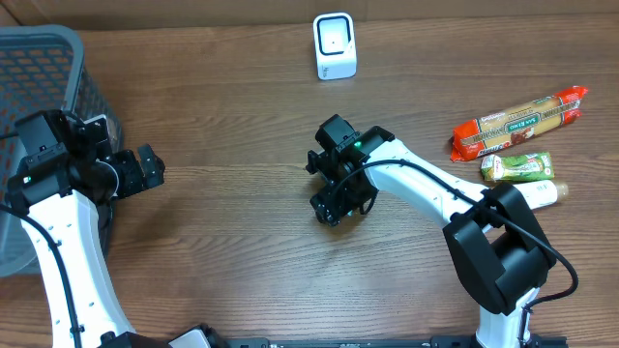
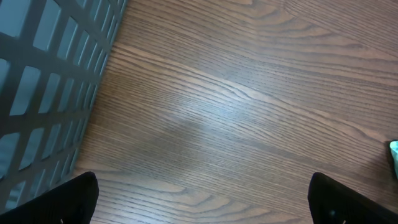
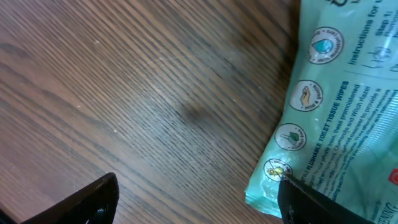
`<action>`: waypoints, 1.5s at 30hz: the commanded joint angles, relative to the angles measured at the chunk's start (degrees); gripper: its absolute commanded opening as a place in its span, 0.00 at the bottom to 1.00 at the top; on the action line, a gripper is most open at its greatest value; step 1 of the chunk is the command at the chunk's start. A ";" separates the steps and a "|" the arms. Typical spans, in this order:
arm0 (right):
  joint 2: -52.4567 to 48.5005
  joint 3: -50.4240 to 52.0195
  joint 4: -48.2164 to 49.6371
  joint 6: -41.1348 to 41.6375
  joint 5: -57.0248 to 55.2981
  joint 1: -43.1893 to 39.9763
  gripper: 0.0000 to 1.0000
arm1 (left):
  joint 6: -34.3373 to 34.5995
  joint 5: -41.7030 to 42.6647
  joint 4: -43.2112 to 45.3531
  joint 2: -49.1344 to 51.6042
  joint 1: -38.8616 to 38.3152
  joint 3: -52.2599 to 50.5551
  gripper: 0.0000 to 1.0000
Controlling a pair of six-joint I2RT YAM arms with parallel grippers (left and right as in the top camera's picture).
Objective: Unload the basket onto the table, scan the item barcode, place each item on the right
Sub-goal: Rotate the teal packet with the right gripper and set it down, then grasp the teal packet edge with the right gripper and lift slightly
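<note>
Right now I see right gripper [image 3: 196,193] at table centre, jaws apart, clamping nothing. One fingertip [image 3: 311,202] overlaps edge of green wipes packet [image 3: 336,112], at 3 o'clock in wrist view. Left gripper [image 2: 202,199] at 9 o'clock beside basket [image 1: 39,58], jaws wide apart. Scanner [image 1: 335,45] at 12 o'clock.

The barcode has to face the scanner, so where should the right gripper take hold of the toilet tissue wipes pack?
Probably the long edge near its corner, coming straight down. The wipes pack lies flat on the table and looks like soft film. The open right gripper straddles that edge, one finger over wood and one over the pack, so closing could pinch the film.
</note>
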State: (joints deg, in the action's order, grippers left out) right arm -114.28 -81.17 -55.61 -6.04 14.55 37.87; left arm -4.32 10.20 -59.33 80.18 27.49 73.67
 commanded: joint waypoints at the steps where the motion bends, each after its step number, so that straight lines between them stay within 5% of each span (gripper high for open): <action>1: 1.01 0.48 -0.02 -1.44 -1.51 0.33 0.83 | 1.11 -0.31 0.00 0.33 -0.13 0.59 1.00; 15: 1.01 1.22 0.50 -1.29 -9.55 -5.40 0.86 | 1.11 -0.31 0.02 0.33 -0.13 0.59 0.99; 27: 1.79 -3.65 0.46 -4.85 3.52 -15.85 0.85 | 1.11 -0.31 0.00 0.33 -0.13 0.59 1.00; 32: 2.21 -8.13 2.29 -11.28 2.45 -17.40 0.98 | 1.11 -0.31 0.02 0.33 -0.13 0.59 1.00; 36: 0.55 -8.04 4.76 -15.85 0.74 -17.49 0.95 | 1.11 -0.31 0.00 0.33 -0.13 0.59 1.00; 42: -3.89 -8.04 5.22 -19.34 0.79 -17.70 0.75 | 1.11 -0.31 0.02 0.33 -0.13 0.59 0.99; 45: -4.61 -8.04 5.20 -19.37 1.42 -18.10 0.75 | 1.11 -0.31 0.02 0.33 -0.13 0.59 1.00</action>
State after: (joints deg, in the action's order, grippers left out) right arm -117.51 -88.23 -50.59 -23.24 15.46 20.60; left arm -4.32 10.20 -59.33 80.18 27.49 73.67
